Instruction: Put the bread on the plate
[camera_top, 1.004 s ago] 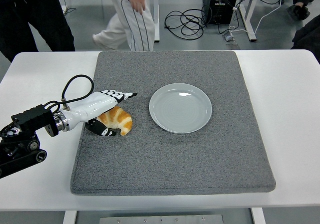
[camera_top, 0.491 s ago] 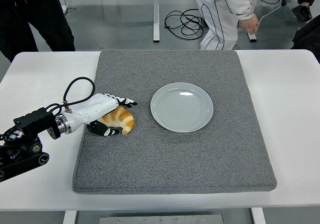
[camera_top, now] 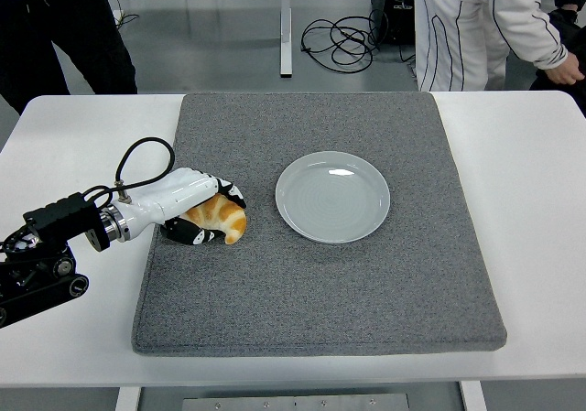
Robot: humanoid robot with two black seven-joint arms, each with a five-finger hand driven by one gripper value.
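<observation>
The left robot hand [camera_top: 200,211] has its fingers curled over the bread [camera_top: 220,220], gripping it where it lies on the grey mat [camera_top: 320,292] on the desk [camera_top: 531,210]. The plate [camera_top: 332,197] sits empty at about three o'clock from the bread, near but apart. The bread's left part is hidden under the fingers, so its long axis is hard to judge. No right arm shows.

Single head view: high on robot's side, facing forward and down over white table [camera_top: 513,173].
</observation>
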